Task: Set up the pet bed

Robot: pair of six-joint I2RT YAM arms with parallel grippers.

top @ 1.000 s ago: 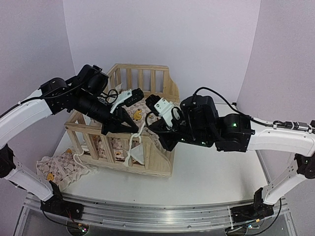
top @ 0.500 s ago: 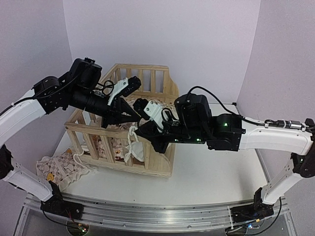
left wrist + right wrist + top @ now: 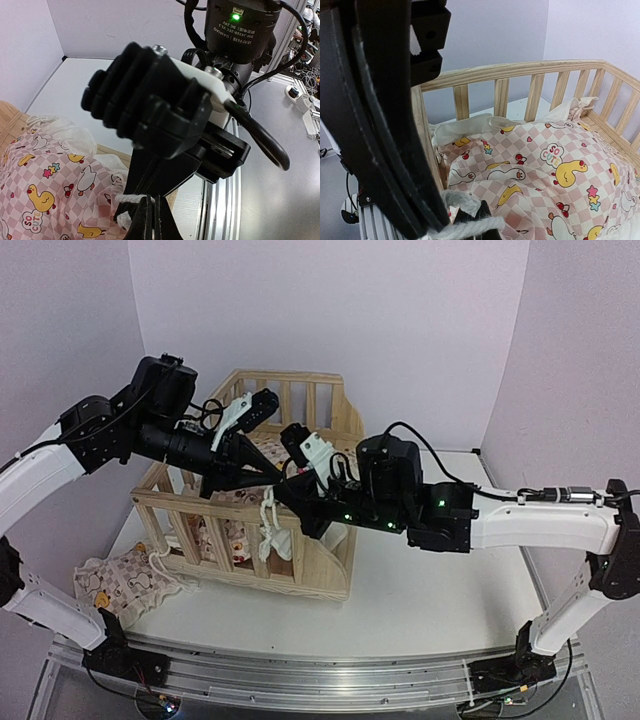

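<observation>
The pine pet bed frame (image 3: pixel 180 502) stands left of the table's middle. The checked duck cushion (image 3: pixel 545 170) lies inside it and also shows in the left wrist view (image 3: pixel 45 190). Both grippers meet over the front rail. My left gripper (image 3: pixel 270 478) (image 3: pixel 152 220) is shut on a white tie string (image 3: pixel 131 199). My right gripper (image 3: pixel 292 490) (image 3: pixel 476 216) is shut on a thick tie string (image 3: pixel 470 227). The string ends (image 3: pixel 268 530) hang down over the front slats. The right gripper's body fills most of the left wrist view.
A second duck-print cushion (image 3: pixel 115 580) lies on the table at the front left, outside the frame. The frame's slatted back rail (image 3: pixel 520 70) rises behind the cushion. The two arms cross closely above the frame. White table (image 3: pixel 430 590) lies to the right.
My right arm has reached further left to meet the left gripper over the front rail. The left gripper has lifted slightly, and the hanging string has shifted with them.
</observation>
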